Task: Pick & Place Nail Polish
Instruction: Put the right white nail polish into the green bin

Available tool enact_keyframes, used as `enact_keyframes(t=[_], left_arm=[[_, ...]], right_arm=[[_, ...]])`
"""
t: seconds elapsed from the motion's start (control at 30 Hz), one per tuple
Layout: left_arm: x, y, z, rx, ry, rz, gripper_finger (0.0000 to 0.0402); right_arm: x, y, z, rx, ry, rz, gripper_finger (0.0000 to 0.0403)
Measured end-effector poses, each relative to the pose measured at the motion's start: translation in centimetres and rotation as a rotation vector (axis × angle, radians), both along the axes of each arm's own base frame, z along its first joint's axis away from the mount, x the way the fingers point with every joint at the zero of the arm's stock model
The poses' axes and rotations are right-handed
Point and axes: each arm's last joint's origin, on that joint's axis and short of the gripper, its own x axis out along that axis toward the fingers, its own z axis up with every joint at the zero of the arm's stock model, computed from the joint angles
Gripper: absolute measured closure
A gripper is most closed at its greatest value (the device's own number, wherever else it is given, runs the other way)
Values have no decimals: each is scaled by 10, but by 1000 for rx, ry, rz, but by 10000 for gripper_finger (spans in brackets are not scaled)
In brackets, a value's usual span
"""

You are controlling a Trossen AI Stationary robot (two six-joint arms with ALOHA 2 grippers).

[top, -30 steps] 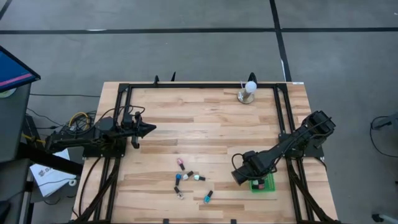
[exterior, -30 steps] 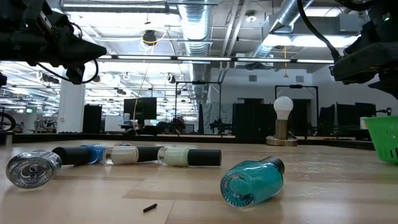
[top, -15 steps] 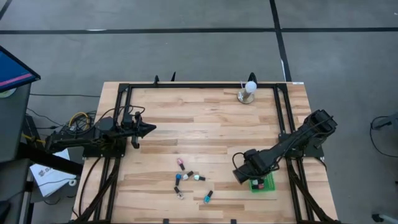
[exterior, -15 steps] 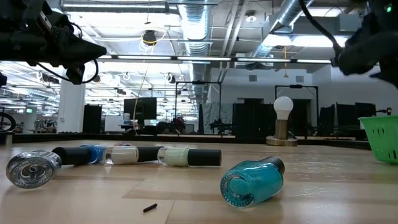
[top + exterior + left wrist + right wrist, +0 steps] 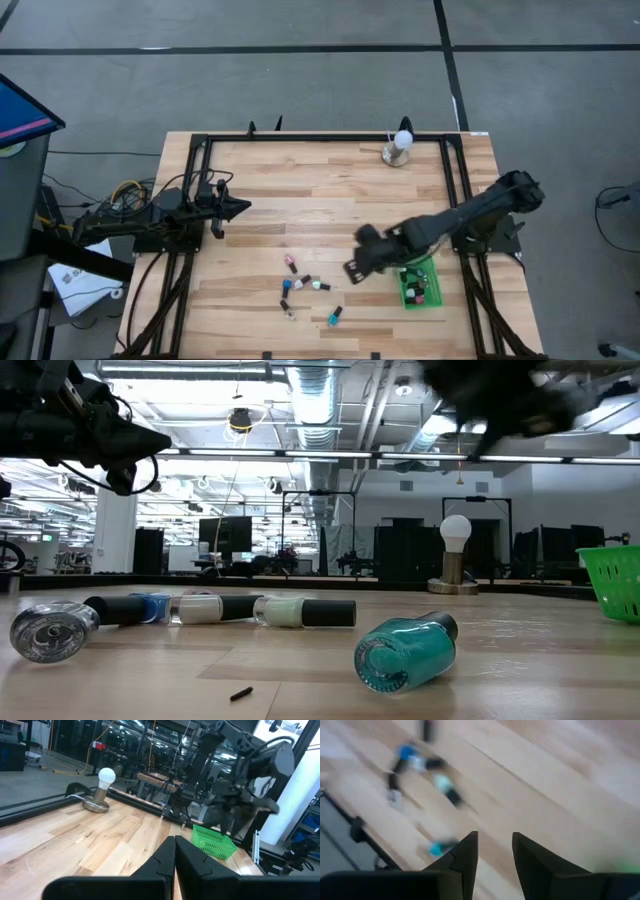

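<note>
The wooden bench (image 5: 300, 200) carries everything, framed by black rails along its edges. The right arm reaches in from the right edge toward the bench's middle, and its pincer (image 5: 357, 268) hangs above the boards between the green basket (image 5: 420, 285) and the loose bottles — the two dark fingers (image 5: 465, 855) stand a narrow gap apart with nothing between them, as the right wrist view shows. The left arm waits along the left edge, its pincer (image 5: 238, 208) pointing inward, the fingers pressed together and empty in the left wrist view. The basket sits near the right edge toward the front, and a few small bottles lie inside it, one pink and one dark among them. A white ball on a round metal base (image 5: 399, 148) stands by the back edge, right of centre. The nail polish (image 5: 305, 285) still on the boards lies in a loose cluster toward the front edge, a little left of centre: a pink-bodied bottle at the back of the group, a pale one and a blue one in the middle, a clear one (image 5: 50, 630) lying on its side with its base facing the low camera, and a teal bottle (image 5: 405, 650) nearest the front edge, also on its side and set apart from the rest. A tiny dark speck (image 5: 240, 694) lies on the wood in front of them.
</note>
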Motion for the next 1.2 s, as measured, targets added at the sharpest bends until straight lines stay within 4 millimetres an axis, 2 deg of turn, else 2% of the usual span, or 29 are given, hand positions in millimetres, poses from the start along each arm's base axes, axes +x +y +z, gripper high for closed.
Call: enact_keyframes(t=[0.07,0.13,0.2,0.27,0.4,0.57,0.73,0.83,1.2], left_arm=[[0,0,0,0,0,1,401],[0,0,0,1,-1,0,401],[0,0,0,0,2,1,401],[0,0,-1,-1,8,1,401],[0,0,-1,-1,12,1,401],[0,0,0,0,0,2,400],[0,0,0,0,1,2,400],[0,0,0,0,0,2,400],[0,0,0,0,0,2,400]], right_arm=[[12,-5,-5,-48,-20,85,290],[35,-7,-6,-66,-87,152,290],[47,-8,-14,-110,-59,241,290],[68,-3,-18,-137,-91,340,290],[99,7,-23,-233,-99,539,284],[126,16,-39,-310,2,706,244],[133,22,-53,-298,96,772,182],[133,22,-58,-293,126,777,158],[135,28,-72,-290,147,785,165]])
